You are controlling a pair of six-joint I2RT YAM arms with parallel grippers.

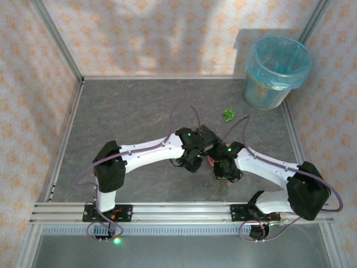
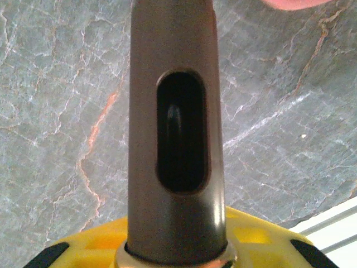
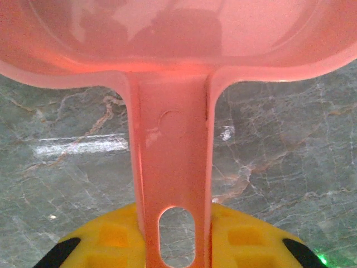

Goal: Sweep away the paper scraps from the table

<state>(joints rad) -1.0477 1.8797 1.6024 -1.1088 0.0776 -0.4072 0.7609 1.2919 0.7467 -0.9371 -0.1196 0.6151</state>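
1. Near edge. Both arm bases were bolted to the aluminium rail (image 1: pixel 178 212) along the near edge of the surface (image 1: pixel 139 106), the left base toward the near left corner and the right base toward the near right corner. Both arms reached inward and met near the middle of the surface.

2. Left hand. The left hand (image 1: pixel 195 159) was clenched on the handle of the dark brown brush (image 1: pixel 207 135). In the left wrist view, the left hand (image 2: pixel 175 254) gripped the brush handle (image 2: pixel 145 111) between its yellow fingers (image 2: pixel 92 245). The handle ran straight up the view, and an oblong hanging slot cut through it. The mottled grey surface (image 2: pixel 56 111) lay behind it.

3. Right hand. The right hand (image 1: pixel 227 174) sat just beside the left hand, on its right, and was grasping the pink dustpan (image 1: pixel 211 161). In the right wrist view, the right hand (image 3: pixel 175 248) was closed on the dustpan handle (image 3: pixel 170 156), and the pan body (image 3: pixel 173 33) spread across the top of the view above the grey surface (image 3: pixel 290 156).

4. Task item. One green paper scrap (image 1: pixel 228 115) lay on the surface beyond both hands, toward the far right corner, touching neither tool.

5. Far edge. A bin (image 1: pixel 277 72) with a pale blue liner stood in the far right corner, near the scrap but apart from it. Patterned beige walls (image 1: pixel 156 33) enclosed the surface.
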